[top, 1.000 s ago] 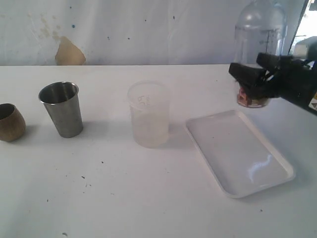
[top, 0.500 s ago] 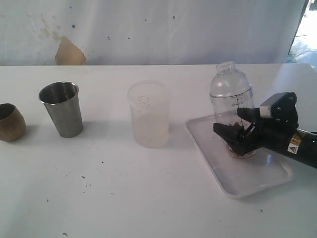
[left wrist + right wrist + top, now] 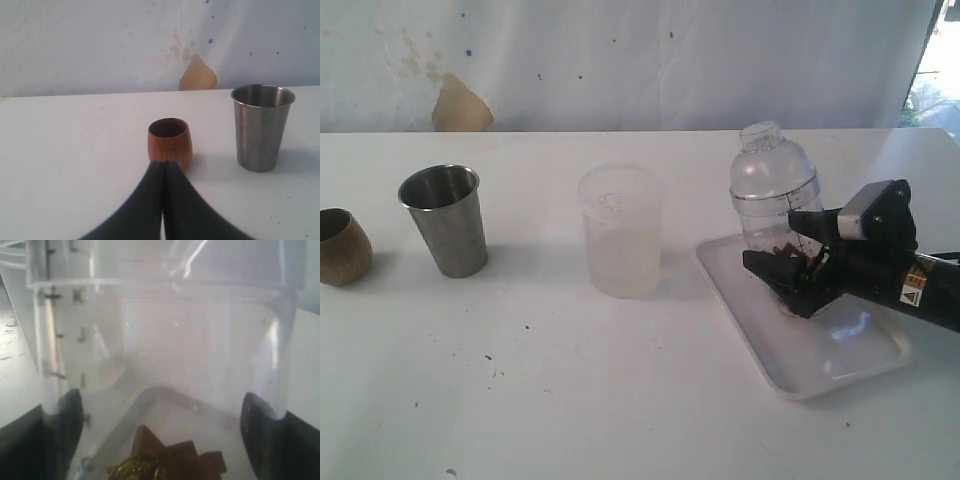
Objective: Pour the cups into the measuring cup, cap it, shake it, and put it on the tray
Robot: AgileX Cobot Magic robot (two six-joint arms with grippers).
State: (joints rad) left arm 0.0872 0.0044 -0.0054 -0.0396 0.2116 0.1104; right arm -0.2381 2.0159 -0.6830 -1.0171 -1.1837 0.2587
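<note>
The clear measuring cup (image 3: 775,195), domed cap on, stands slightly tilted over the white tray (image 3: 840,365); I cannot tell whether its base touches. My right gripper (image 3: 788,268) is shut on its lower part. In the right wrist view the scale-marked measuring cup (image 3: 165,340) fills the frame between the dark fingers (image 3: 62,425), with brown pieces and a golden bit (image 3: 150,462) at its bottom. The steel tumbler (image 3: 445,220) and wooden cup (image 3: 340,247) stand far left. My left gripper (image 3: 164,162) is shut and empty well short of the wooden cup (image 3: 170,142), with the tumbler (image 3: 261,127) beside it.
A frosted, marked cup (image 3: 620,235) stands mid-table between the tumbler and the tray. A white backdrop with a tan stain (image 3: 460,105) runs along the table's far edge. The left arm does not show in the exterior view.
The right gripper has brought the capped measuring cup down from high at the back right onto the tray area, then shifted it slightly left. The cups on the left have not moved.
</note>
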